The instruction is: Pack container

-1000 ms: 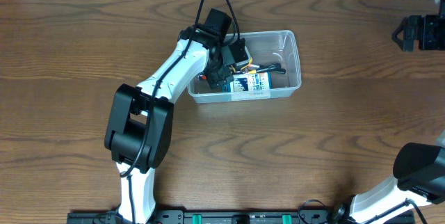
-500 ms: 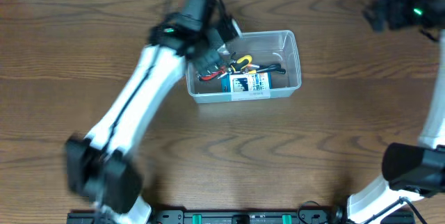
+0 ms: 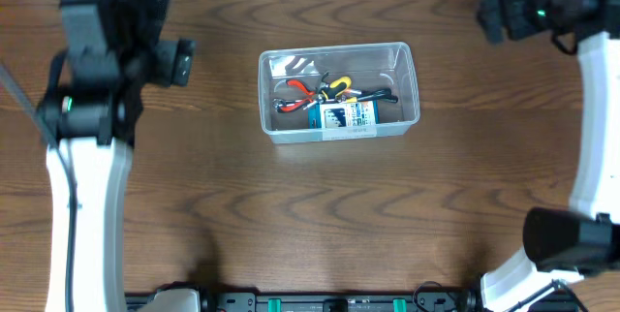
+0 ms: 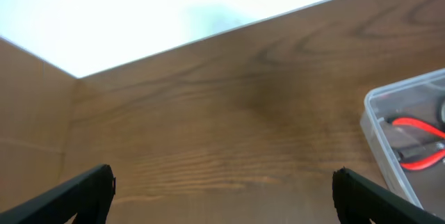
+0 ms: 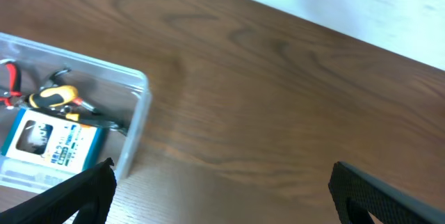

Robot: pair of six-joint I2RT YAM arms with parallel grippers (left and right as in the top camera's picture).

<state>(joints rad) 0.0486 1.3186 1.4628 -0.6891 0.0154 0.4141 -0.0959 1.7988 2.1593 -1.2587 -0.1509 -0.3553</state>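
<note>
The left tool [image 3: 181, 61] and right tool [image 3: 492, 17] hang spread wide and empty, well clear of the container [image 3: 336, 49] mid-worktop [image 3: 339, 205] with pliers [image 3: 295, 92] already inside; packing looks about done, so next means fetching any leftover item or parking.

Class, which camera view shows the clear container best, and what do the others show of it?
Overhead: the whole container is in frame, rim and contents visible. The left wrist view catches only one corner at its right edge; the right wrist view shows one end, cut off at the left.
</note>
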